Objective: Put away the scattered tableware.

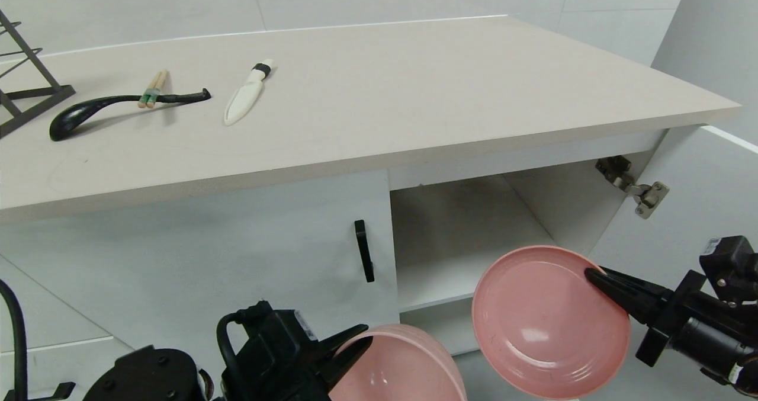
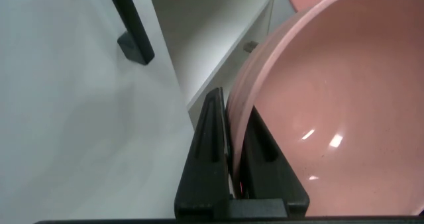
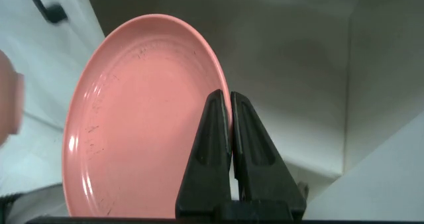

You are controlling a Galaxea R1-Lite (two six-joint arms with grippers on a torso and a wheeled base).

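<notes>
My right gripper [image 1: 594, 275] is shut on the rim of a pink plate [image 1: 548, 324], held tilted in front of the open cabinet [image 1: 468, 235]. From the right wrist, the pink plate [image 3: 139, 111] stands on edge between the closed fingers [image 3: 213, 134]. Lower left, my left gripper [image 1: 354, 339] is shut on the rim of a pink bowl [image 1: 402, 368]; the bowl [image 2: 338, 111] wall sits clamped between the fingers [image 2: 212, 131]. On the countertop [image 1: 379, 87] lie a black ladle [image 1: 112, 108], a pair of chopsticks [image 1: 153, 89] across its handle, and a white knife [image 1: 247, 93].
The cabinet's right door [image 1: 704, 182] hangs open with its hinge [image 1: 636, 188] showing. The left door [image 1: 237, 253] is closed and has a black handle [image 1: 363, 250]. A dark wire rack [image 1: 26, 75] stands at the counter's far left.
</notes>
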